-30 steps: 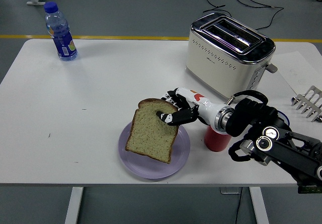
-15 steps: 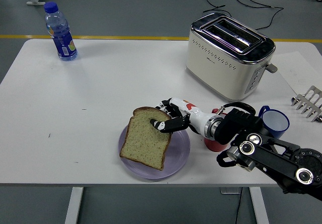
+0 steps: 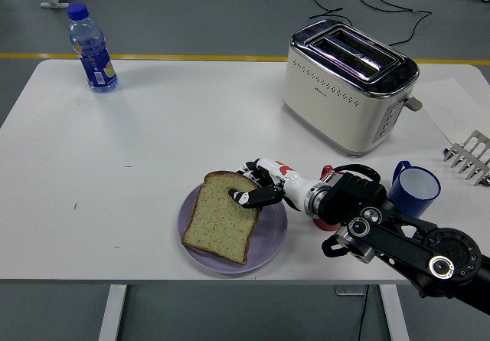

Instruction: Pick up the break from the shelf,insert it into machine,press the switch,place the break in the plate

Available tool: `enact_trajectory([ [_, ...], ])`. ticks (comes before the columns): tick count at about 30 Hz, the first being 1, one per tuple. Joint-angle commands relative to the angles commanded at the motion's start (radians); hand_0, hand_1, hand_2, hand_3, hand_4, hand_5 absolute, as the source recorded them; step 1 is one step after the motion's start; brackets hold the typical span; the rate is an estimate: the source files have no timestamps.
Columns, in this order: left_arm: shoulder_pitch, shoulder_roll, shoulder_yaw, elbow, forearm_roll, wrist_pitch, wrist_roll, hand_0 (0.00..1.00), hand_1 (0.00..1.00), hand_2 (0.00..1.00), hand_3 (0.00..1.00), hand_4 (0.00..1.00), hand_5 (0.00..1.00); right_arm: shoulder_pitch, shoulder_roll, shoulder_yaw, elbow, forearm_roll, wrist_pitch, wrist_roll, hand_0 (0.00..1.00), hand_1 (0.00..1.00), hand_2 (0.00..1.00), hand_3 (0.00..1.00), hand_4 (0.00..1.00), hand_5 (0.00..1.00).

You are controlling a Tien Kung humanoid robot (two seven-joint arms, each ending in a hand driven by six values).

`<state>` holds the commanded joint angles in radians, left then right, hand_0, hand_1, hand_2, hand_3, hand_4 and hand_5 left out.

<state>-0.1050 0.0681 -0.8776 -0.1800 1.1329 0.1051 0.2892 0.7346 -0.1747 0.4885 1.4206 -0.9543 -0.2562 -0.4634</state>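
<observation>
A slice of bread [image 3: 218, 217] lies nearly flat on the purple plate [image 3: 273, 234] at the table's front centre. My right hand [image 3: 256, 188] reaches in from the right and pinches the slice's upper right edge, thumb on top and fingers behind it. The cream and chrome toaster [image 3: 348, 80] stands at the back right, its two slots empty. A metal rack [image 3: 468, 157] shows at the right edge. My left arm is out of view.
A water bottle [image 3: 92, 48] with a blue cap stands at the back left corner. A blue mug [image 3: 415, 189] sits right of my forearm, and a red cup [image 3: 329, 220] is mostly hidden behind my wrist. Cables lie on the floor beyond the table.
My right hand has lowered the slice from a steep tilt above the plate to nearly flat on it, shifting slightly left. The blue mug came into view as my arm dropped.
</observation>
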Motion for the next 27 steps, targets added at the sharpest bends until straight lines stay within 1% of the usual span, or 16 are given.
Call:
enact_trajectory([
  [5,-0.002,0.000,0.006,0.000,-0.008,0.001,-0.001,0.653,0.590,0.594,0.603,0.328,0.946,0.001,0.006,0.000,-0.021,-0.025,0.038,0.017,0.261,0.335,0.416,0.512,0.471,0.002],
  [6,-0.002,0.000,0.006,0.000,-0.009,0.001,-0.001,0.653,0.590,0.595,0.603,0.328,0.947,0.002,0.008,0.000,-0.025,-0.031,0.046,0.021,0.434,0.500,0.526,0.555,0.542,0.032],
  [11,-0.003,0.000,0.010,0.000,-0.014,0.002,-0.002,0.653,0.590,0.595,0.603,0.328,0.947,0.004,0.015,0.001,-0.046,-0.064,0.079,0.050,0.434,0.500,0.526,0.555,0.542,0.032],
  [12,-0.003,0.000,0.010,0.000,-0.014,0.002,-0.002,0.653,0.590,0.595,0.603,0.329,0.947,0.004,0.015,0.001,-0.046,-0.065,0.080,0.052,0.607,0.630,0.623,0.644,0.625,0.069],
  [17,-0.004,-0.001,0.010,0.000,-0.015,0.002,-0.002,0.653,0.590,0.595,0.603,0.329,0.947,0.006,0.021,0.003,-0.060,-0.087,0.097,0.083,0.607,0.630,0.623,0.644,0.625,0.069],
  [18,-0.003,-0.001,0.010,0.000,-0.015,0.002,-0.002,0.654,0.590,0.595,0.603,0.329,0.947,0.006,0.022,0.004,-0.063,-0.093,0.098,0.089,0.719,0.702,0.697,0.730,0.659,0.088],
  [23,-0.003,-0.001,0.010,0.000,-0.013,0.002,-0.002,0.654,0.590,0.595,0.603,0.329,0.947,0.006,0.021,0.013,-0.071,-0.126,0.109,0.097,0.719,0.702,0.697,0.730,0.659,0.088],
  [24,-0.003,-0.001,0.010,0.000,-0.012,0.002,-0.002,0.654,0.590,0.597,0.604,0.328,0.949,0.006,0.020,0.014,-0.071,-0.132,0.111,0.096,0.792,0.765,0.770,0.803,0.680,0.093],
  [27,-0.003,-0.002,0.008,0.000,-0.009,0.001,-0.001,0.654,0.590,0.597,0.604,0.328,0.949,0.004,0.019,0.018,-0.071,-0.147,0.116,0.094,0.792,0.765,0.770,0.803,0.680,0.093],
])
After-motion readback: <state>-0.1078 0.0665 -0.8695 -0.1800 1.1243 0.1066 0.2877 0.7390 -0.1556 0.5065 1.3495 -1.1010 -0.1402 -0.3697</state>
